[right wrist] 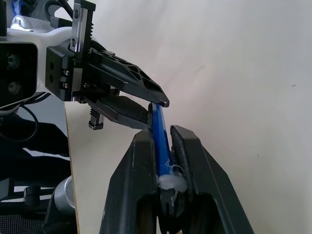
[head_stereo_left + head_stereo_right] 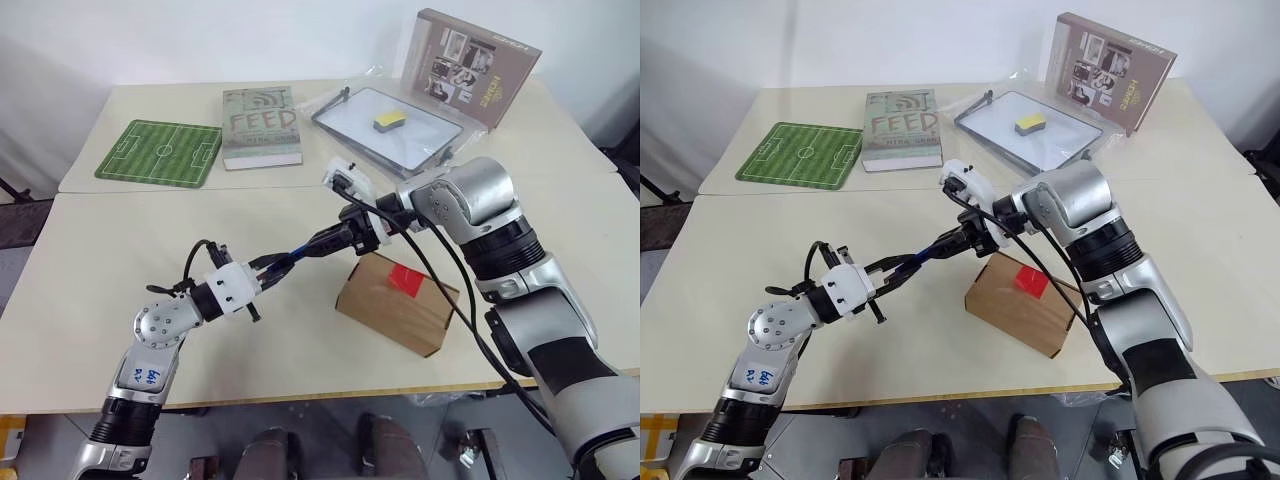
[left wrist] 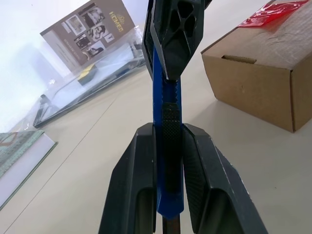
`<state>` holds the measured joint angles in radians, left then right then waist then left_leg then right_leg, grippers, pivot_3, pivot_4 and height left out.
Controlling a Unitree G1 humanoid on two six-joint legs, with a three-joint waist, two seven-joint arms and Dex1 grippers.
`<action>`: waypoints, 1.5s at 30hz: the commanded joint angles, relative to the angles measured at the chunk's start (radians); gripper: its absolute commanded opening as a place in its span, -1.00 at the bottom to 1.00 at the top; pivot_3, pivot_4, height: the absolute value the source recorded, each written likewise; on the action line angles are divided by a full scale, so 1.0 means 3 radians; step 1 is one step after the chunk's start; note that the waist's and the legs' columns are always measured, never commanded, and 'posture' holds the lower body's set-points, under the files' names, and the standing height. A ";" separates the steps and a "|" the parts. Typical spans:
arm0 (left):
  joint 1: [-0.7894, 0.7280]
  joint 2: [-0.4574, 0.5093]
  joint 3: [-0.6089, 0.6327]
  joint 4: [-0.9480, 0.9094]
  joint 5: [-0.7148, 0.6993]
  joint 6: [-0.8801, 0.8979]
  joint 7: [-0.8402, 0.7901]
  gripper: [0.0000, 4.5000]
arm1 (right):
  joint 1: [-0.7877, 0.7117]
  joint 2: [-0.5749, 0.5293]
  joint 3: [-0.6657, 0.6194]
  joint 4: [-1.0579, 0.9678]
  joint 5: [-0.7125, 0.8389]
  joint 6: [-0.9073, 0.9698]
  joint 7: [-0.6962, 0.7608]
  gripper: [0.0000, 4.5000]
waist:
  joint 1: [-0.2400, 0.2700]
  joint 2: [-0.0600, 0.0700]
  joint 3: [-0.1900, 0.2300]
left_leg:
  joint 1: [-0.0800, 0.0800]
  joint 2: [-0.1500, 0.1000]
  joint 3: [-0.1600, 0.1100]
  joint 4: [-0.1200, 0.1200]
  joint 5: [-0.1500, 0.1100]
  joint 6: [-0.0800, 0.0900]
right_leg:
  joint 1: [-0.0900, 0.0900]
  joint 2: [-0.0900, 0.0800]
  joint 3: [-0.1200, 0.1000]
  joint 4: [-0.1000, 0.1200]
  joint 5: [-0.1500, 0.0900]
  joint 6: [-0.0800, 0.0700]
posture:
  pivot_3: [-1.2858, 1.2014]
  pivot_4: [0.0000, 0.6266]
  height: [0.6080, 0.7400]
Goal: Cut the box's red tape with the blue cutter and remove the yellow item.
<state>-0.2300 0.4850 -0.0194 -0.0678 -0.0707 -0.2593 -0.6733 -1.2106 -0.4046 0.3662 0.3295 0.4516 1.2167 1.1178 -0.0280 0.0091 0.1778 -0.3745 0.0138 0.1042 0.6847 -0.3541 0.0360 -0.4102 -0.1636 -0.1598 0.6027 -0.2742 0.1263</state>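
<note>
- The blue cutter (image 3: 166, 122) hangs in the air between the two arms, above the table (image 2: 120, 260) and just beside the box (image 2: 398, 303), so it looks like a hand-to-hand pass.
- The left gripper (image 2: 880, 277) has its jaws clamped on one end of the cutter, carrying it roughly level and aimed toward the other arm.
- The right gripper (image 1: 165, 161) has its jaws closed on the other end of the same cutter; the right wrist view shows the blue stick pinched between its fingers (image 1: 195, 161), with the left gripper's black fingers just beyond.
- Both grips on one tool suggest the cutter is being reset into a hold suited to slicing; I judge the left jaws must let go before any cut.
- The box rests near the table's front edge, toward its right side, flaps shut, directly under the right arm, within short reach of the blade.
- The red tape (image 2: 405, 277) lies on the top face over the flap seam, intact as far as I can tell.
- Whether the yellow item is inside the closed box or not, I cannot tell.
- Along the far edge, well clear of the work, sit a book (image 2: 261, 127), a green pitch mat (image 2: 160, 152), a tray (image 2: 340, 110) and a printed picture box (image 2: 470, 68).
</note>
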 commanded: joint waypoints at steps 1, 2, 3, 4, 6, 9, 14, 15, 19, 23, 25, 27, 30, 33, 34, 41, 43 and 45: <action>0.0046 0.0055 0.0133 -0.0206 -0.0195 0.0478 0.0050 -0.48 | -0.0118 -0.0094 -0.0155 -0.0018 -0.0038 -0.0023 -0.0082 -0.93 | 0.0000 0.0000 0.0000 | 0.0000 0.0000 0.0000 0.0000 0.0000 0.0000 | 0.0000 0.0000 0.0000 0.0000 0.0000 0.0000 | 0.03 -0.52 1.00; 0.0050 0.0062 0.0141 -0.0238 -0.0215 0.0566 0.0053 -0.37 | -0.0120 -0.0099 -0.0169 -0.0026 -0.0035 -0.0025 -0.0094 -0.93 | 0.0001 0.0000 0.0000 | 0.0000 0.0001 0.0000 0.0000 0.0000 0.0000 | 0.0000 0.0000 0.0000 0.0000 0.0000 0.0000 | 0.03 -0.52 1.00; 0.0060 0.0073 0.0146 -0.0291 -0.0239 0.0663 0.0045 -0.22 | -0.0122 -0.0110 -0.0193 -0.0041 -0.0036 -0.0036 -0.0110 -0.93 | 0.0002 0.0000 0.0000 | 0.0000 0.0001 0.0000 0.0000 0.0000 0.0000 | 0.0000 0.0000 0.0000 0.0000 0.0000 0.0000 | 0.03 -0.52 1.00; 0.0077 0.0082 0.0157 -0.0346 -0.0259 0.0766 0.0048 -0.09 | -0.0129 -0.0112 -0.0235 -0.0049 -0.0028 -0.0034 -0.0136 -0.93 | 0.0001 0.0000 0.0000 | 0.0000 0.0001 0.0000 0.0000 0.0000 0.0000 | 0.0000 0.0000 0.0001 0.0000 0.0000 0.0000 | 0.03 -0.52 1.00; 0.0099 0.0084 0.0204 -0.0462 -0.0361 0.0966 0.0044 0.19 | -0.0164 -0.0118 -0.0349 -0.0036 -0.0020 -0.0037 -0.0213 -0.93 | 0.0000 0.0000 0.0000 | 0.0000 0.0001 0.0000 0.0000 0.0000 0.0000 | 0.0000 0.0000 0.0001 0.0000 0.0000 0.0000 | 0.03 -0.52 1.00; 0.0140 0.0090 0.0369 -0.0628 -0.0628 0.1312 0.0054 0.58 | -0.0187 -0.0147 -0.0473 -0.0056 -0.0004 -0.0033 -0.0281 -0.93 | 0.0000 0.0000 0.0000 | 0.0000 0.0003 0.0000 0.0000 0.0000 0.0000 | 0.0000 0.0000 0.0001 0.0000 0.0000 0.0000 | 0.03 -0.52 1.00; 0.0399 0.0174 0.0691 -0.1025 -0.1234 0.2025 0.0037 1.00 | -0.0174 -0.0235 -0.0621 -0.0146 0.0017 -0.0026 -0.0346 -0.93 | -0.0002 0.0000 0.0000 | 0.0000 0.0005 -0.0001 0.0000 0.0000 0.0000 | 0.0000 0.0000 0.0002 0.0000 0.0000 0.0000 | 0.03 -0.52 1.00; 0.0493 0.0194 0.0733 -0.1162 -0.1395 0.2194 0.0024 1.00 | -0.0157 -0.0265 -0.0654 -0.0173 0.0025 -0.0029 -0.0358 -0.93 | -0.0001 0.0000 0.0000 | 0.0000 0.0005 -0.0001 0.0000 0.0000 0.0000 | -0.0001 0.0000 0.0002 0.0000 0.0000 0.0000 | 0.03 -0.52 1.00; 0.0853 0.0223 0.0773 -0.1899 -0.2340 0.2889 0.0058 1.00 | -0.0048 -0.0409 -0.0831 -0.0317 0.0081 -0.0014 -0.0400 -0.93 | 0.0006 -0.0005 0.0003 | 0.0000 0.0005 -0.0003 -0.0001 0.0000 0.0000 | 0.0000 -0.0002 0.0004 -0.0001 0.0000 0.0000 | 0.03 -0.52 1.00; 0.0820 0.0154 0.0675 -0.2284 -0.2815 0.3150 0.0322 1.00 | 0.0085 -0.0531 -0.1069 -0.0555 0.0209 0.0044 -0.0442 -0.93 | 0.0047 -0.0007 0.0004 | -0.0002 0.0003 -0.0010 0.0005 0.0000 0.0000 | 0.0005 -0.0005 0.0006 -0.0001 0.0000 0.0000 | 0.03 -0.52 1.00; 0.0668 0.0069 0.0560 -0.2342 -0.2813 0.3179 0.0513 1.00 | 0.0227 -0.0645 -0.1203 -0.0768 0.0293 0.0045 -0.0446 -0.93 | 0.0065 -0.0007 0.0004 | -0.0002 0.0002 -0.0008 0.0008 0.0000 0.0000 | 0.0006 -0.0005 0.0007 -0.0001 0.0000 0.0000 | 0.03 -0.52 1.00; 0.0569 0.0019 0.0481 -0.2356 -0.2765 0.3183 0.0631 1.00 | 0.0316 -0.0716 -0.1297 -0.0907 0.0367 0.0073 -0.0468 -0.93 | 0.0088 -0.0007 0.0004 | -0.0001 0.0001 -0.0007 0.0012 0.0000 0.0000 | 0.0008 -0.0004 0.0007 0.0000 0.0000 0.0000 | 0.03 -0.52 1.00; 0.0333 -0.0105 0.0219 -0.2368 -0.2720 0.3248 0.0817 1.00 | 0.0529 -0.0880 -0.1529 -0.1159 0.0469 0.0112 -0.0551 -0.93 | 0.0100 -0.0008 0.0005 | -0.0002 0.0000 -0.0004 0.0017 0.0000 0.0000 | 0.0008 -0.0003 0.0009 0.0000 0.0000 0.0000 | 0.03 -0.52 1.00; 0.0141 -0.0142 0.0018 -0.2317 -0.2565 0.3268 0.0915 1.00 | 0.0698 -0.0979 -0.1706 -0.1360 0.0548 0.0148 -0.0669 -0.93 | 0.0097 -0.0008 0.0005 | -0.0003 -0.0001 -0.0002 0.0018 0.0000 0.0000 | 0.0009 -0.0003 0.0011 -0.0002 0.0000 0.0000 | 0.03 -0.52 1.00; 0.0047 -0.0158 -0.0053 -0.2276 -0.2490 0.3277 0.0962 1.00 | 0.0754 -0.1025 -0.1774 -0.1420 0.0575 0.0171 -0.0702 -0.93 | 0.0098 -0.0008 0.0005 | -0.0003 -0.0002 -0.0002 0.0018 0.0000 0.0000 | 0.0009 -0.0002 0.0010 -0.0002 0.0000 0.0000 | 0.03 -0.52 1.00; -0.0620 -0.0187 -0.0517 -0.1831 -0.2021 0.3483 0.1021 0.33 | 0.1433 -0.1461 -0.2235 -0.2134 0.0754 0.0045 -0.0747 -0.93 | 0.0148 -0.0009 0.0005 | -0.0006 -0.0007 0.0000 0.0021 0.0001 0.0001 | 0.0008 0.0001 0.0010 -0.0006 0.0000 0.0000 | 0.03 -0.52 1.00; -0.0748 -0.0177 -0.0666 -0.1740 -0.1954 0.3590 0.0974 0.06 | 0.1665 -0.1585 -0.2321 -0.2307 0.0783 -0.0034 -0.0730 -0.93 | 0.0173 -0.0009 0.0005 | -0.0006 -0.0009 0.0001 0.0021 0.0000 0.0001 | 0.0008 0.0003 0.0010 -0.0008 0.0000 0.0000 | 0.03 -0.52 1.00; -0.0813 -0.0183 -0.0768 -0.1717 -0.1919 0.3667 0.0942 -0.22 | 0.1864 -0.1682 -0.2384 -0.2454 0.0820 -0.0078 -0.0735 -0.93 | 0.0176 -0.0011 0.0007 | -0.0006 -0.0009 0.0002 0.0021 0.0000 0.0001 | 0.0008 0.0003 0.0012 -0.0010 0.0000 0.0000 | 0.03 -0.52 1.00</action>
<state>-0.4601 0.4345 -0.2250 -0.5662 -0.6570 0.8304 -0.3749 -0.6588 -0.8840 -0.3008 -0.3462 0.6750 1.2199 0.8917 0.0249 0.0057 0.1798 -0.3766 0.0114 0.1051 0.6910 -0.3540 0.0364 -0.4077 -0.1625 -0.1563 0.5987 -0.2742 0.1263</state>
